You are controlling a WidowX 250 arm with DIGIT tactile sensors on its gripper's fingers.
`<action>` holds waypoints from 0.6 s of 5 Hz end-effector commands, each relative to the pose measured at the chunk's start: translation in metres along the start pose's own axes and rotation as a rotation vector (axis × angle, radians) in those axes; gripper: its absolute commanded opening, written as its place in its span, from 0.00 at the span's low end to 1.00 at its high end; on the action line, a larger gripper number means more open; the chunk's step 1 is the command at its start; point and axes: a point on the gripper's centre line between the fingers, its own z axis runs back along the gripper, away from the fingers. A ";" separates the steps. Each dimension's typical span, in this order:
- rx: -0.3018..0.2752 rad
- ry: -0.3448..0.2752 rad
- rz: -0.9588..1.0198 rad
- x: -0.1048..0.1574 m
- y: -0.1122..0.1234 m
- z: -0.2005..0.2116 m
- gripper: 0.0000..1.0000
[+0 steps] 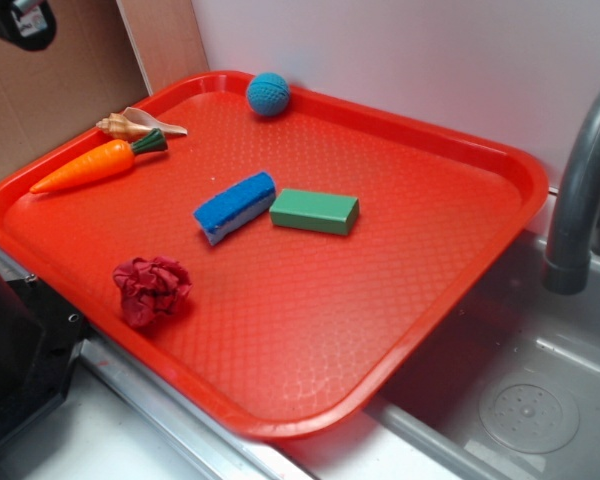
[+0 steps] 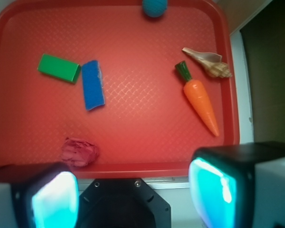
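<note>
Fingers (image 2: 213,187) spread wide and empty, the WidowX arm hangs over the near rim of the red tray (image 2: 133,168). Nearest them lies the crumpled red cloth (image 2: 79,152), untouched, nothing gripped so far. The blue sponge (image 2: 92,84), green block (image 2: 59,68), carrot (image 2: 202,102), shell (image 2: 206,61) and blue ball (image 2: 155,7) lie farther across the tray

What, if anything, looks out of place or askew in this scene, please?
The red plastic tray lies skewed, its edge beside the grey tap jutting over the steel sink basin. On it, the dark red cloth is crumpled into a wad. Nothing looks spilled or damaged.
</note>
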 end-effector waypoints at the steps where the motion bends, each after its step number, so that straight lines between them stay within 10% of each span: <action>1: -0.177 -0.037 -0.175 0.030 0.078 -0.065 1.00; 3: -0.150 -0.021 -0.275 0.028 0.095 -0.107 1.00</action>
